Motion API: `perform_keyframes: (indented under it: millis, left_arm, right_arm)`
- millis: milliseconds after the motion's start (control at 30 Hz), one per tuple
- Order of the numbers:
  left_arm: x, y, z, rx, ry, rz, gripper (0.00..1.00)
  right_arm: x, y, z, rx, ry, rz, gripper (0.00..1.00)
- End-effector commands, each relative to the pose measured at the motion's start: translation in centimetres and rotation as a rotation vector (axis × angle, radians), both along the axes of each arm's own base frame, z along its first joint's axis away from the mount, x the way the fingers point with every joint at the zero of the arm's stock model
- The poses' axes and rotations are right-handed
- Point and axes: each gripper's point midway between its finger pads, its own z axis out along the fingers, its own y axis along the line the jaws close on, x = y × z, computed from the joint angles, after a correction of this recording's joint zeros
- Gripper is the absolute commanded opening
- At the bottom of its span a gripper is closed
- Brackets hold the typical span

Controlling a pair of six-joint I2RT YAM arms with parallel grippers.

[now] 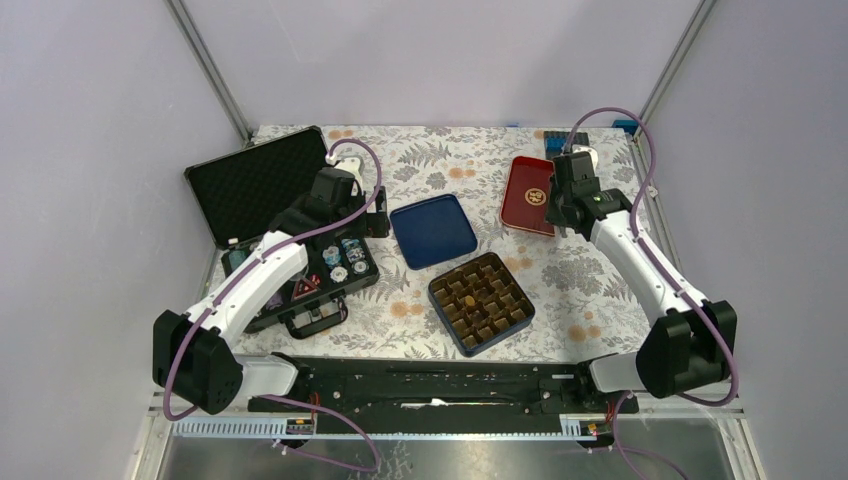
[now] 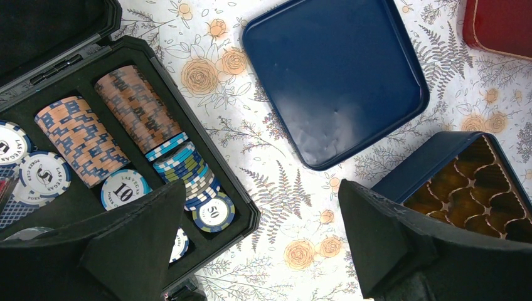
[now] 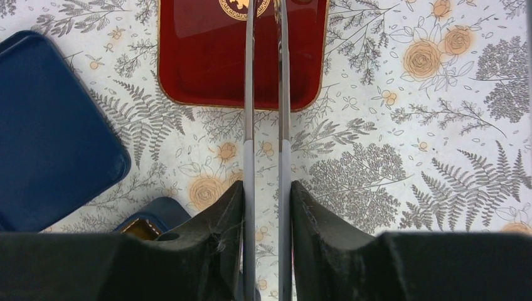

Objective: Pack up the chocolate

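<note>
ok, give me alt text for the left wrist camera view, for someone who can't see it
The left hand hangs open over a floral tablecloth, with a blue lid lying flat ahead of it. At left is a black case of poker chips; at right, a corner of a blue box with a brown grid insert.

Floral table under chip case, blue lid, gridded box, red tin.

Plain pale lilac walls, metal corner posts, floral-patterned table, even light
</note>
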Motion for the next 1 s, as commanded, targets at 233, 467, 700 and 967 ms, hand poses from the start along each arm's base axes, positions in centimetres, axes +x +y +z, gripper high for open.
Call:
perform_keyframes:
  millis: [233, 467, 700, 967]
  left_arm:
    - [0.9, -0.4, 1.7, -0.019, -0.065, -0.015, 0.99]
    - [1.0, -0.4, 1.5, -0.019, -0.06, -0.018, 0.99]
    - [1.0, -0.5, 1.1, -0.016, -0.049, -0.018, 0.99]
    - [1.1, -0.5, 1.3, -0.016, -0.053, -0.014, 0.99]
  right_arm:
    - [2.2, -0.6, -1.1, 0.045, -0.005, -0.036, 0.39]
    - [1.0, -1.1, -3.0, 0.037, 0.039, -0.051, 0.4]
    - [0.2, -1.8, -4.6, 0.012, 0.069, -0.068, 0.4]
    - [1.0, -2.4, -5.7, 0.004, 0.083, -0.081, 0.44]
